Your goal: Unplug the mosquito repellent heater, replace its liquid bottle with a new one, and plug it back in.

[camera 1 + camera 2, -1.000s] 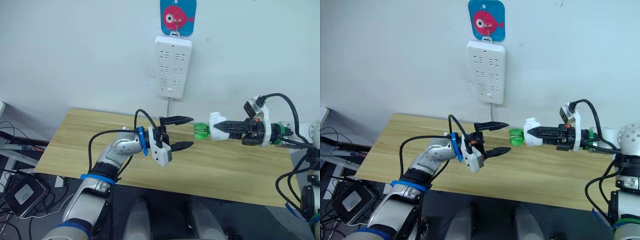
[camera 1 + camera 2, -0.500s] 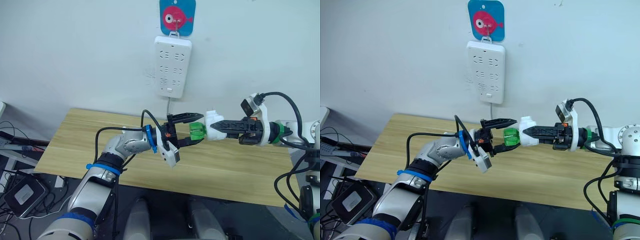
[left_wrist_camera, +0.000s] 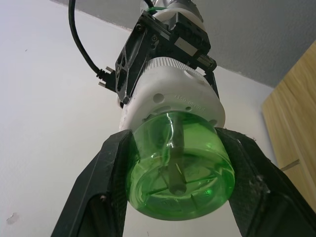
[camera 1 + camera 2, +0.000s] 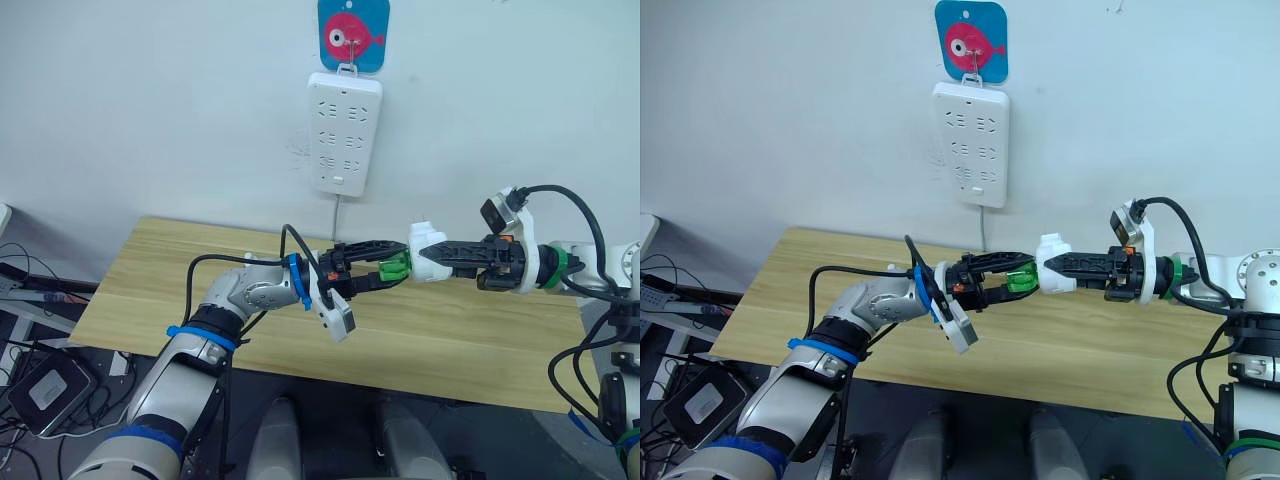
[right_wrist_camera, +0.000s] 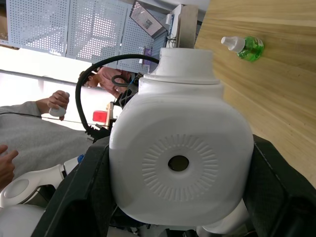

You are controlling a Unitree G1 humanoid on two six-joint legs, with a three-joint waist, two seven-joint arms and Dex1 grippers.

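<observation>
Mosquito repellent heater [image 4: 428,250] hangs in mid-air above the wooden table [image 4: 150,270], clamped in the right gripper [image 4: 450,252], so the left gripper [image 4: 372,266] can pinch its green liquid bottle [image 3: 177,165] and probably twist it free.

So a second ago my left gripper [image 4: 372,262] is hanging wide open over the table, well short of the green bottle [image 4: 397,265]; now it has slid across to the right and clamped its two black fingers [image 3: 114,163] onto the bottle's sides. My right gripper [image 4: 440,256] has also nudged the mosquito repellent heater [image 4: 427,250] a bit to the left and slightly higher to meet it, so both arms now join up in one line above the wood. From the head camera the bottle is now partly covered by my left fingers instead of sticking out free.
</observation>
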